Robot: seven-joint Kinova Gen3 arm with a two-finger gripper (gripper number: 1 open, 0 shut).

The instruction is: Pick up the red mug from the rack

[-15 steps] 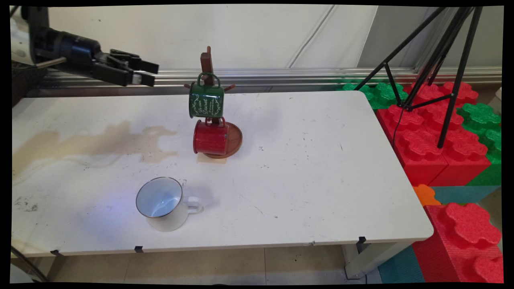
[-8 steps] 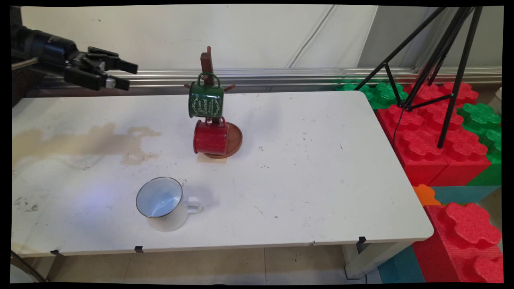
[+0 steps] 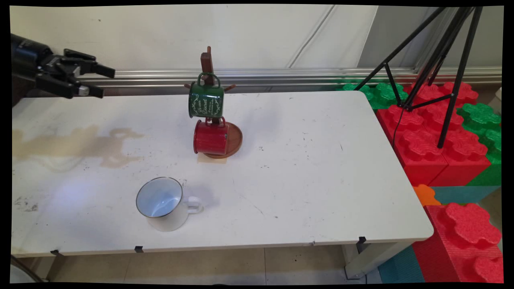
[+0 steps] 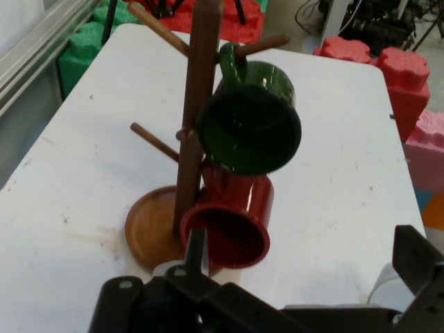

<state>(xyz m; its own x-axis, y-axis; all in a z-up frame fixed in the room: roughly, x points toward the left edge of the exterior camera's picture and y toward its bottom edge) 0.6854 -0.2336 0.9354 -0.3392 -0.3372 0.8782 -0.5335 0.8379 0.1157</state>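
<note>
My black gripper (image 3: 107, 84) hovers open and empty above the table's far left corner, well to the left of a brown wooden mug tree (image 3: 207, 64). A green mug (image 3: 206, 100) hangs by its handle from an upper peg, and a red mug (image 3: 210, 137) hangs below it, just over the tree's round base (image 3: 235, 140). In the hand view the gripper (image 4: 305, 267) faces the tree (image 4: 196, 104), with the green mug (image 4: 251, 125) and red mug (image 4: 232, 218) showing their open mouths. A white mug (image 3: 162, 202) stands upright near the front edge, handle to the right.
The white table (image 3: 313, 168) carries my arm's brownish shadow (image 3: 80, 142) on its left part. A black tripod (image 3: 437, 60) stands past the right edge among red and green foam blocks (image 3: 433, 144). A metal rail (image 3: 281, 74) runs along the wall behind.
The gripper has drawn back to the left, away from the mug tree, staying open and empty. The mugs and the tree have not moved.
</note>
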